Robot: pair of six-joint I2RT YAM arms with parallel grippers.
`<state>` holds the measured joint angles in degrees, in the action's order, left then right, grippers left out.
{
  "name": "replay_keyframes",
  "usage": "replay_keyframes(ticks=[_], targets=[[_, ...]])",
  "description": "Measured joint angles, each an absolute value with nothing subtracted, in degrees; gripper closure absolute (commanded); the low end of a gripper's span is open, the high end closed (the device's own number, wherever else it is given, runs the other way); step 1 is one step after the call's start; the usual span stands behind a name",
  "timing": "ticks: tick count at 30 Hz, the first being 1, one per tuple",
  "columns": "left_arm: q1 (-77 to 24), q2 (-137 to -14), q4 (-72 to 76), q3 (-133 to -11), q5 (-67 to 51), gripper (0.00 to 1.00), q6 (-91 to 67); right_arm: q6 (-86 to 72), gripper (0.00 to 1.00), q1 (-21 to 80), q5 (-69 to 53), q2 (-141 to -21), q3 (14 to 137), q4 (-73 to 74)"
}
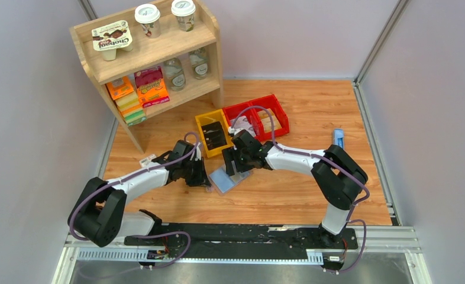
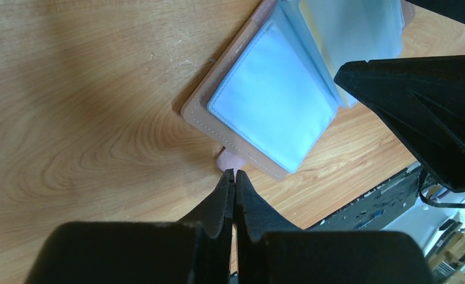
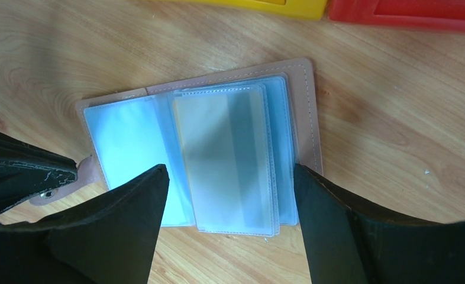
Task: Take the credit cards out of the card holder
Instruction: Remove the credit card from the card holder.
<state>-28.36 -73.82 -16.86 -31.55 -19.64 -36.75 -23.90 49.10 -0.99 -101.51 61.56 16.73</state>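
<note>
1. Left pincer (image 2: 235, 173), nearest my left wrist lens: fingers pressed together, apparently clamped on the closure tab (image 2: 226, 160) at the edge of the card holder (image 2: 260, 112). I judge this pins the holder so it cannot slide while cards are drawn.
2. Card holder: lying open and flat on the surface (image 1: 289, 189) between the two arms, brown cover down, blue-grey clear sleeves fanned upward.
3. Credit cards: none out. The sleeves are cloudy, so I cannot tell which are loaded.
4. Right pincer (image 3: 230, 171): fingers well apart and holding nothing, hanging over the sleeve stack with one finger to each side. I judge it is placed to nip a sleeve or card edge next.
5. Yellow bin (image 1: 212, 133) and red bins (image 1: 260, 115): just beyond the holder; possibly drop spots, though I cannot say.
6. Blue narrow object (image 1: 338, 139): well apart, towards the right edge.
7. Wooden shelf (image 1: 150, 59): far left corner, stocked with cups, bottles and boxes; no part in this job.
</note>
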Motion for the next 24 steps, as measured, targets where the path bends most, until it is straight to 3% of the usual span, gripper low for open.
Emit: replay_keyframes(ticks=[24], targets=[[-28.4,-76.0,-14.0,-30.7,-20.3,0.98,-36.8,-22.7,0.16,50.6,-9.1,-98.1,61.7,17.1]])
